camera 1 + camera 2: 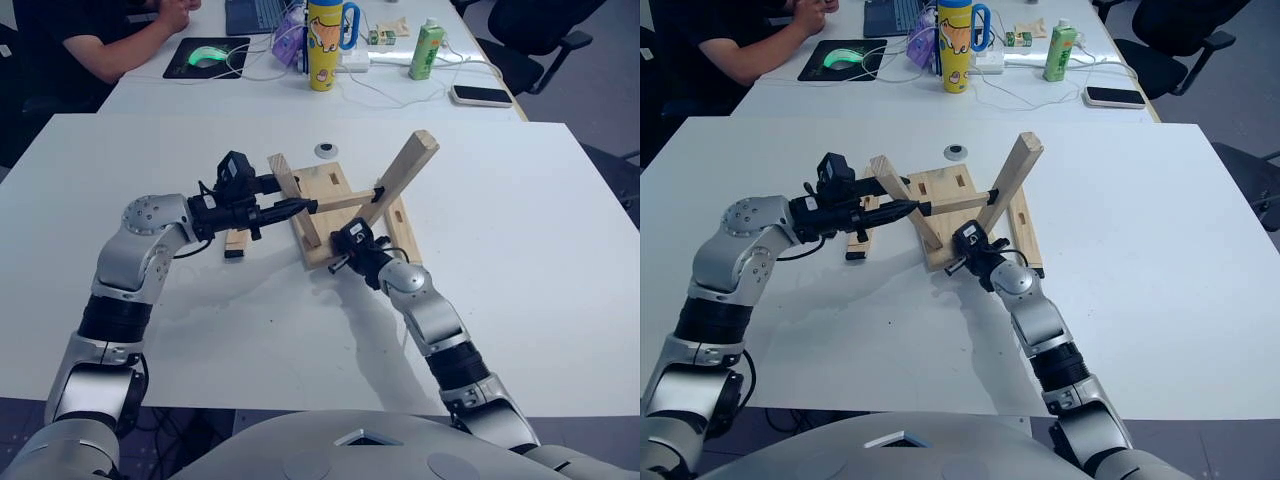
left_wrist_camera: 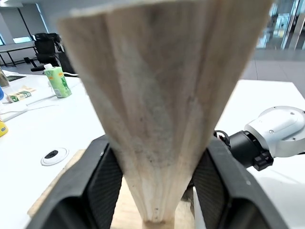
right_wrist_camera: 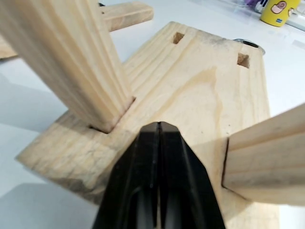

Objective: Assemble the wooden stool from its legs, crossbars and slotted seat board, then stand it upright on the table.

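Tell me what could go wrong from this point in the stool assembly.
1. The right leg leans far outward; it may jam in its slot or pull free of the crossbar.
2. The left gripper is clamped on the left leg; forcing it could tip the seat board, which only the right gripper, jaws shut, appears to press down.

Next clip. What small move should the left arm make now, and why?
Probably tip the left tool toward the other leg, standing its gripped leg straighter in the seat board. The two legs splay apart, and the shut right tool seems to brace the board between them.
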Robot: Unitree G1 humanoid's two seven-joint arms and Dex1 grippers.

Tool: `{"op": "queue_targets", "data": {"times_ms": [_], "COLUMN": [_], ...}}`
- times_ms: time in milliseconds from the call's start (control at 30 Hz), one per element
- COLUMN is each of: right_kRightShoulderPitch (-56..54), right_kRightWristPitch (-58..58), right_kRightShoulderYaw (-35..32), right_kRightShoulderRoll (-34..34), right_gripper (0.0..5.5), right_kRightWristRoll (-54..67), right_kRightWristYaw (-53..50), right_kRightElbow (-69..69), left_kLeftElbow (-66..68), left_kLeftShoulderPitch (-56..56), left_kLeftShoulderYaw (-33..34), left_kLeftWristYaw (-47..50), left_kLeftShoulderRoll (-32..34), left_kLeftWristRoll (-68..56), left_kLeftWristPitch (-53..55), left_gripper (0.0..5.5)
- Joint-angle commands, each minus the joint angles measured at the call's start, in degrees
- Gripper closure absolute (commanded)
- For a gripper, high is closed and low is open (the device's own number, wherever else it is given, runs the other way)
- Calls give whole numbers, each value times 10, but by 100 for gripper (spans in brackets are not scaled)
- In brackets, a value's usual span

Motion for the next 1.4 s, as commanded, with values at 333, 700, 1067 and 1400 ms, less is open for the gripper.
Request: {"op": "queue_targets", "data": {"times_ms": [333,700,1067,1400], "right_kRightShoulderPitch": [50,70,70,60], "right_kRightWristPitch": [82,72,59,54], "right_kRightShoulderYaw": [29,25,39,52], "right_kRightShoulderRoll": [-32,-21,-14,-7], "right_gripper": [550,550,550,550], "right_kRightWristRoll": [-9,-1,-6,-12], "right_kRightWristYaw": [23,10,20,25], "right_kRightElbow": [52,51,76,91], "left_kLeftElbow": [84,-24,-173,-79], "left_kLeftShoulderPitch": [68,71,-216,-2], "left_kLeftShoulderYaw": [12,203,250,-54], "left_kLeftWristYaw": [13,26,292,371], "left_kLeftShoulderRoll": [-29,41,-87,-70], "left_kLeftWristRoll": [35,-132,-372,-143], "left_kLeftWristPitch": [-70,87,165,305], "left_gripper": [274,225,398,542]}}
